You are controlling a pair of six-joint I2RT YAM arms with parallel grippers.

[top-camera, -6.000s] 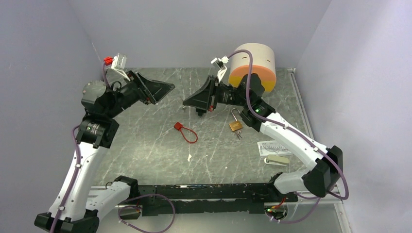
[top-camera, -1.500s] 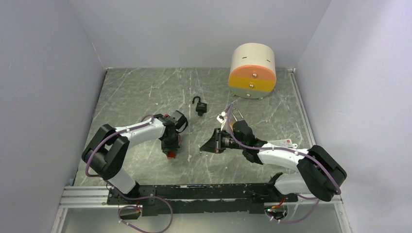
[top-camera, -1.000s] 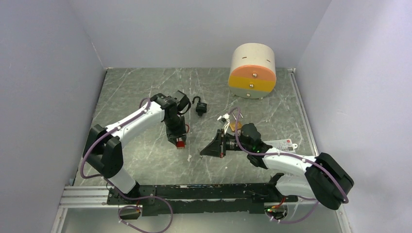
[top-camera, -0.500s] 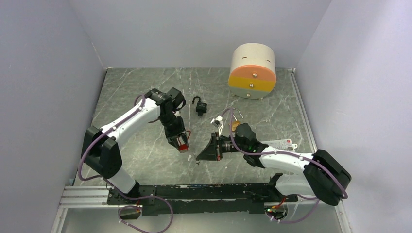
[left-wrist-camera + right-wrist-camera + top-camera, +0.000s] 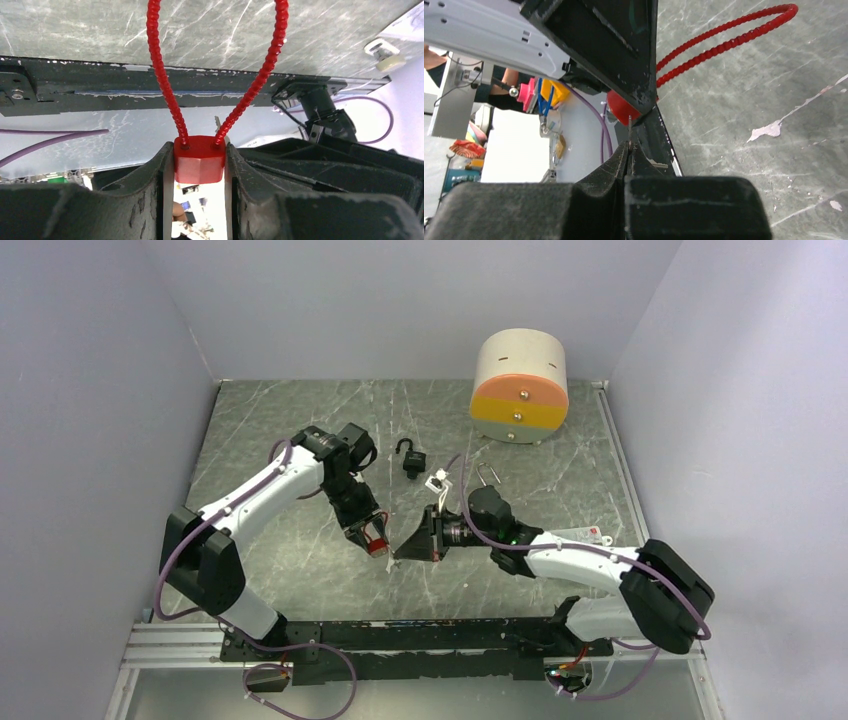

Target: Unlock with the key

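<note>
A red cable lock [image 5: 376, 541] is pinched by its body in my left gripper [image 5: 372, 536] and held above the table. In the left wrist view the red body [image 5: 199, 160] sits between the fingers and its beaded loop [image 5: 160, 75] points away. My right gripper [image 5: 403, 548] is shut on a thin metal key [image 5: 629, 131], whose tip points at the red body [image 5: 620, 106] and is close to it. I cannot tell whether key and lock touch. The red loop [image 5: 724, 37] lies beyond my left gripper's finger [image 5: 624, 45].
A black padlock [image 5: 410, 462] with an open shackle lies behind the grippers. A brass padlock's shackle [image 5: 487, 474] shows behind the right arm. A round drawer unit [image 5: 520, 385] stands at the back right. A white tag [image 5: 588, 534] lies at the right.
My left gripper has lifted the red lock and brought it toward the right gripper. My right gripper has come down with the key, so the two now meet.
</note>
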